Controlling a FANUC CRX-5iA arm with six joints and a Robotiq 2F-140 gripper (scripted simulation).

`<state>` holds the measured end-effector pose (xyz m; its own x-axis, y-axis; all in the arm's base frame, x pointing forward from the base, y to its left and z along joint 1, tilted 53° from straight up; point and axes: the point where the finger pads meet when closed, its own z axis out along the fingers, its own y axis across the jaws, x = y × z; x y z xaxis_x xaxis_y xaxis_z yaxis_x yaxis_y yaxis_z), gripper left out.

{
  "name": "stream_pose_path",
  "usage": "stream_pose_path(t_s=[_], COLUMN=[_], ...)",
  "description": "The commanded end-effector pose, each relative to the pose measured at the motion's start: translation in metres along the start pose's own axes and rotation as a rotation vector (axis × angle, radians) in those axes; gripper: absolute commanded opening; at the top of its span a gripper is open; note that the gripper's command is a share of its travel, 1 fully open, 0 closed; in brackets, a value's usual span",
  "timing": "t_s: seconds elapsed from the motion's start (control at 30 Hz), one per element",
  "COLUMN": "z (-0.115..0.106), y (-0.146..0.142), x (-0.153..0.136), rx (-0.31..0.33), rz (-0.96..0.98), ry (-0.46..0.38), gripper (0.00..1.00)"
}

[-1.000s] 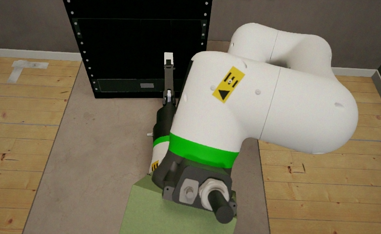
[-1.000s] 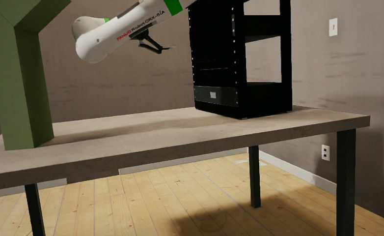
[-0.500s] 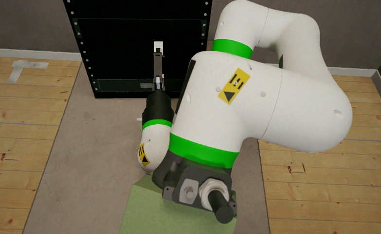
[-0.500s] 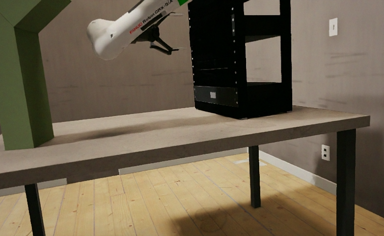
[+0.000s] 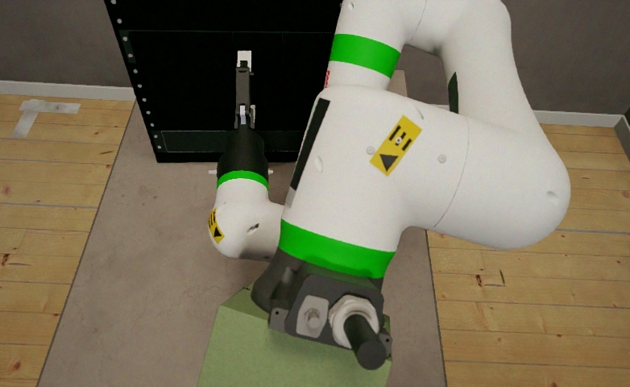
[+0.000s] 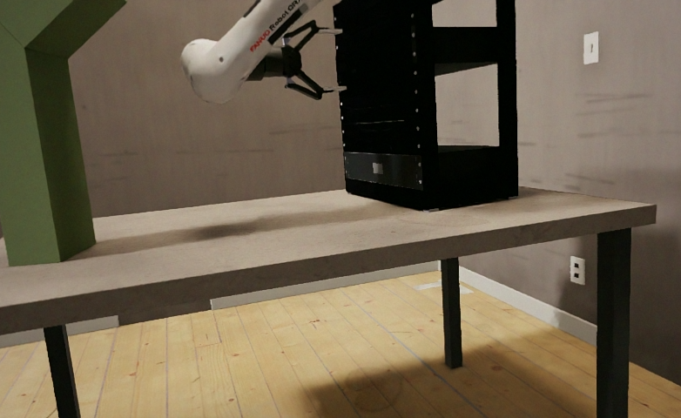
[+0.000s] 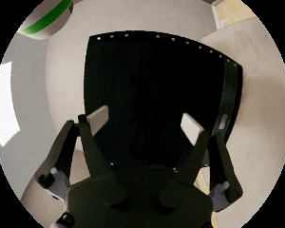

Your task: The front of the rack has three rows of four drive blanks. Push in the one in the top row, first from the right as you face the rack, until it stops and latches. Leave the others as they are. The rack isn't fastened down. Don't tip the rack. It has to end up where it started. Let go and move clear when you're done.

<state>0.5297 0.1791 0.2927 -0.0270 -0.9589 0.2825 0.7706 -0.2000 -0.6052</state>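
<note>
The black rack (image 5: pixel 188 95) (image 6: pixel 386 77) (image 7: pixel 156 70) stands upright at the far end of the grey table (image 5: pixel 131 249) (image 6: pixel 282 232). Its front is dark, and I cannot tell the single drive blanks apart; the arm hides the front's right part in the top view. My gripper (image 5: pixel 244 72) (image 6: pixel 333 59) (image 7: pixel 145 116) is open and empty, with its fingers one above the other. It is level with the upper part of the rack's front, with the fingertips still short of the front face.
A grey panel with a light label (image 6: pixel 377 168) runs along the bottom of the rack's front. The green pedestal (image 5: pixel 242 350) (image 6: pixel 33 155) carries the arm's base at the near end of the table. The bulky white arm (image 5: pixel 404 168) hangs over the table's right side.
</note>
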Motion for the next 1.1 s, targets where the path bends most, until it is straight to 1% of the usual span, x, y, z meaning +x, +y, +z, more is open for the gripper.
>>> stream_pose_path(t_s=[0.0,1.07], z=[0.0062,0.0088], y=[0.0004,0.0006], x=[-0.0037,-0.0051], rx=[0.000,0.000], rz=[0.000,0.000], ry=[0.000,0.000], gripper=[1.00,1.00])
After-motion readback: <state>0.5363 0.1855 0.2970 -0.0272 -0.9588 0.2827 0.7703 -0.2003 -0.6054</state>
